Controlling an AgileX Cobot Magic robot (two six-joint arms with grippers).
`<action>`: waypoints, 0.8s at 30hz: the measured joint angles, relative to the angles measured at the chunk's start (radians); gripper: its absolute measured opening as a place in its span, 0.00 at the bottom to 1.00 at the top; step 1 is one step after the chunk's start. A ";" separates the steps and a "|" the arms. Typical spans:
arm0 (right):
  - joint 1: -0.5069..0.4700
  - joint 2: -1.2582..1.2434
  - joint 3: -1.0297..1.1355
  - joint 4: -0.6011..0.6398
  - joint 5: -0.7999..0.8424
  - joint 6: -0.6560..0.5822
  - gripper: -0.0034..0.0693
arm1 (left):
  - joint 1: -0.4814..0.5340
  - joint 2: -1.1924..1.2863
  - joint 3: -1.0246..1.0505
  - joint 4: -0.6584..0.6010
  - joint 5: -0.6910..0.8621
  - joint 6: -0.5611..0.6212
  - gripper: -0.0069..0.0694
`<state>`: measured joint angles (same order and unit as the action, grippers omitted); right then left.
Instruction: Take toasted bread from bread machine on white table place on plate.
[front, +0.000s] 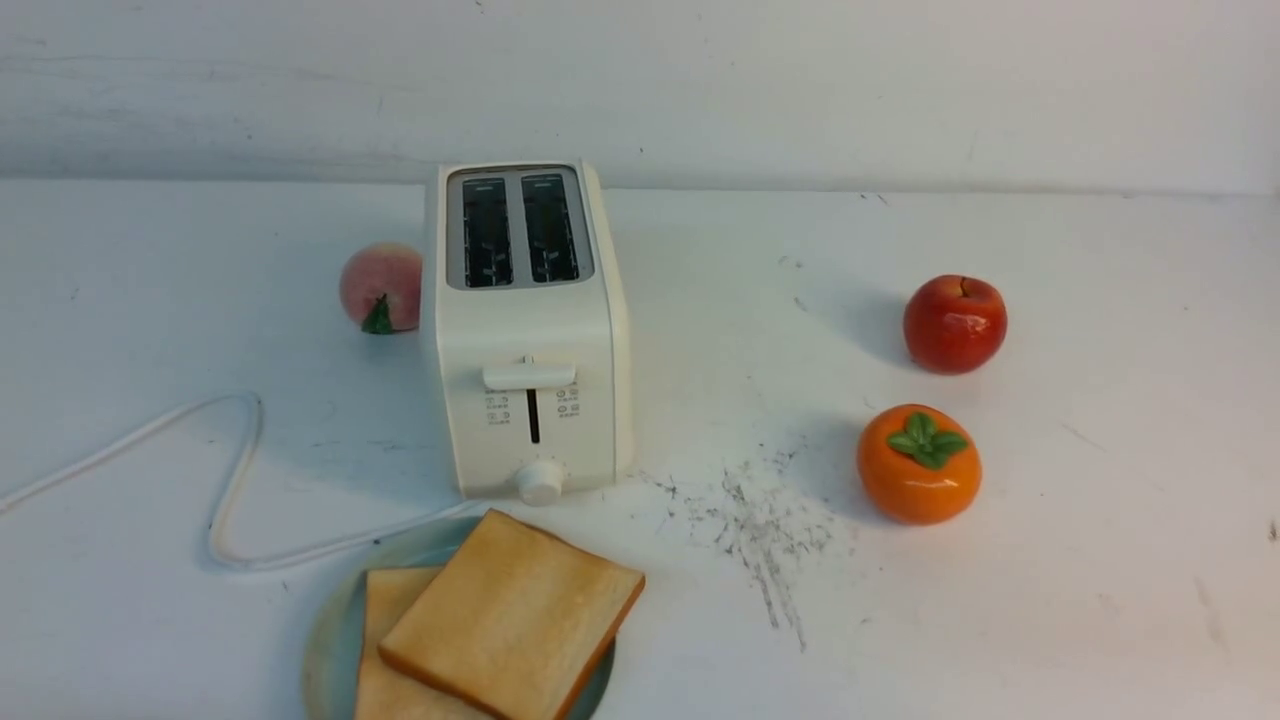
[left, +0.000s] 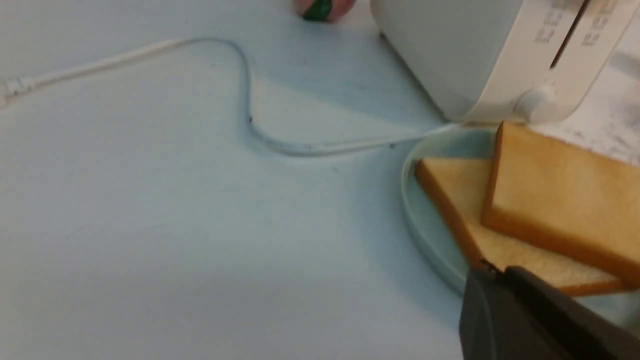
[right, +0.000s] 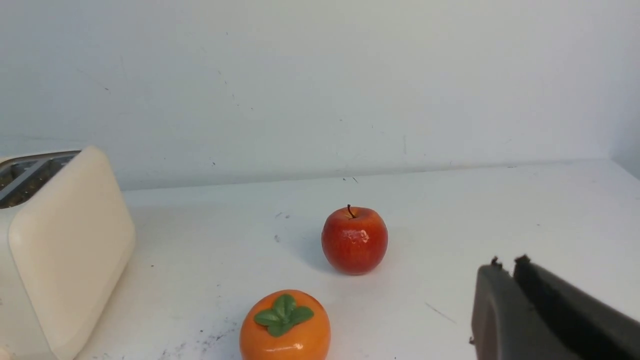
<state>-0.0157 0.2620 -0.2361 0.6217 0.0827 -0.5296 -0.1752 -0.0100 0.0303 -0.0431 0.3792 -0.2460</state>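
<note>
Toasted bread (front: 512, 618): both slices lie on the plate (front: 325, 640), top one overhanging the rim beside the toaster (front: 527, 330), whose slots are empty. Left gripper (left: 492, 272) and right gripper (right: 505, 264) both pinched together, holding nothing. Risk: a nudge slides the upper slice off.

Neither arm shows in the front view; each appears only at the edge of its own wrist camera. The left gripper (left: 495, 272) is seen as two dark grey fingers (left: 480, 320) pressed side by side, jaws closed with no gap between them and nothing held, tips pointing forward and hanging above the table surface. The right gripper (right: 507, 262) looks the same: two dark fingers (right: 492, 315) lying flush against each other, only a thin seam between the tips, empty and held clear of the surface. Wrists and upper arm links are out of frame.
</note>
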 joint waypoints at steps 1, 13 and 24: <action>0.000 0.000 0.000 0.000 0.001 0.000 0.11 | 0.000 0.000 0.000 0.003 0.007 0.000 0.10; 0.000 0.000 0.000 0.000 0.001 0.000 0.13 | 0.000 0.000 0.000 0.006 0.009 0.000 0.11; 0.000 0.000 0.000 0.003 0.002 0.000 0.15 | 0.000 0.000 0.000 0.006 0.009 0.000 0.11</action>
<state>-0.0157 0.2620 -0.2361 0.6250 0.0844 -0.5296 -0.1752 -0.0100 0.0307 -0.0369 0.3884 -0.2460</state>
